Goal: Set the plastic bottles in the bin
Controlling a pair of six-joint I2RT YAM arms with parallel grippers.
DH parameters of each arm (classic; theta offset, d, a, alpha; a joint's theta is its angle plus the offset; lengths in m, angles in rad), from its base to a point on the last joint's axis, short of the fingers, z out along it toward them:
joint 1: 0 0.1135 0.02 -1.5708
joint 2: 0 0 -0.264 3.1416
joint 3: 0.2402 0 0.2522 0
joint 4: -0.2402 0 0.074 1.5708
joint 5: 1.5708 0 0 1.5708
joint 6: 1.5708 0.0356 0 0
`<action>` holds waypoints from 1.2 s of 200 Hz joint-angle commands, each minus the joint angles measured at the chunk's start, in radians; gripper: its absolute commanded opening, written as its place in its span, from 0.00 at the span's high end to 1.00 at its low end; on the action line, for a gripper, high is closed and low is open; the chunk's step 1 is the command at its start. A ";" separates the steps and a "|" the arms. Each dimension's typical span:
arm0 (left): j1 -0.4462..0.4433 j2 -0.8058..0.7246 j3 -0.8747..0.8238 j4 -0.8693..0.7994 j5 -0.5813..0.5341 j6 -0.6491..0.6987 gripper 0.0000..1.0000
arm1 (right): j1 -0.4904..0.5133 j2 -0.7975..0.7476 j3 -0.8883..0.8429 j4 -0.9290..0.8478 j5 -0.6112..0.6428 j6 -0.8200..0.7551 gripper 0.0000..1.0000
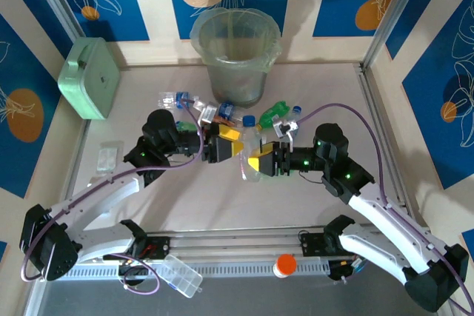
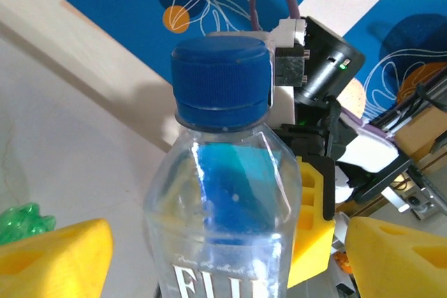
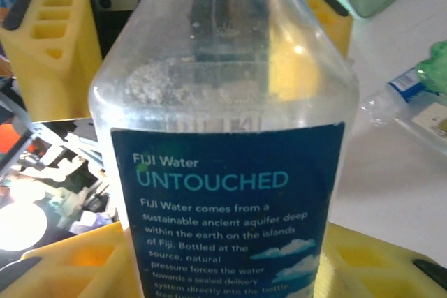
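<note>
In the right gripper (image 1: pixel 261 162), a clear Fiji bottle (image 3: pixel 230 102), the bin (image 1: pixel 235 73) upright behind.

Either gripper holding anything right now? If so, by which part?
Right gripper holds the clear blue-capped plastic water bottle by its labelled lower body. Left gripper is open around the bottle's shoulder, fingers clear of it.
</note>
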 commanded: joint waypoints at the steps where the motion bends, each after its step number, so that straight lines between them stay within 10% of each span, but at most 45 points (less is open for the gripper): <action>1: -0.009 0.025 -0.014 0.178 0.017 -0.074 0.15 | -0.003 0.012 -0.008 0.092 -0.086 0.066 0.49; 130: -0.049 0.070 0.023 0.235 0.085 -0.089 0.51 | -0.010 0.030 -0.008 0.112 -0.046 0.095 0.48; 179: -0.048 0.080 0.062 0.204 0.058 -0.064 0.51 | -0.011 -0.007 0.011 0.057 -0.030 0.055 0.02; 211: -0.042 0.107 0.105 0.199 0.024 -0.065 0.51 | -0.012 -0.055 0.037 -0.057 0.046 -0.001 0.00; 240: 0.000 0.156 0.233 0.043 -0.026 -0.031 0.58 | -0.004 -0.218 0.018 -0.174 0.377 -0.035 0.01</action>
